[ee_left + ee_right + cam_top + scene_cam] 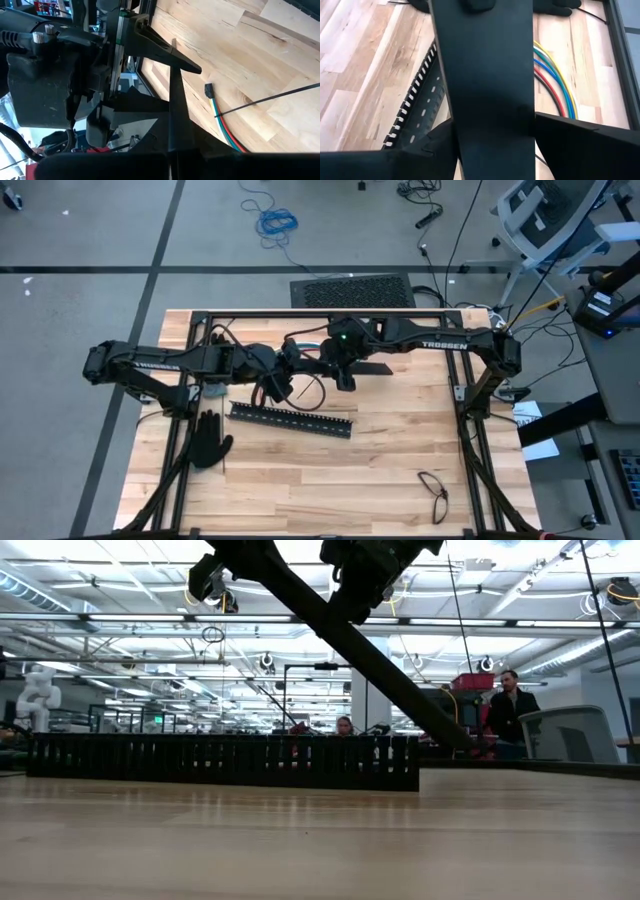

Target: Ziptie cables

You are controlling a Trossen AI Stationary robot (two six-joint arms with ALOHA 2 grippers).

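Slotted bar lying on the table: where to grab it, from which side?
Mid-length of the slotted bar, straight from above, jaws across its narrow width. It lies flat and long; an end grip would likely tip it.

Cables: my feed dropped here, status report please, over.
Left gripper shut, right gripper closing on raised black bar. Cables on table, ziptie across them. Slotted bar nearby.
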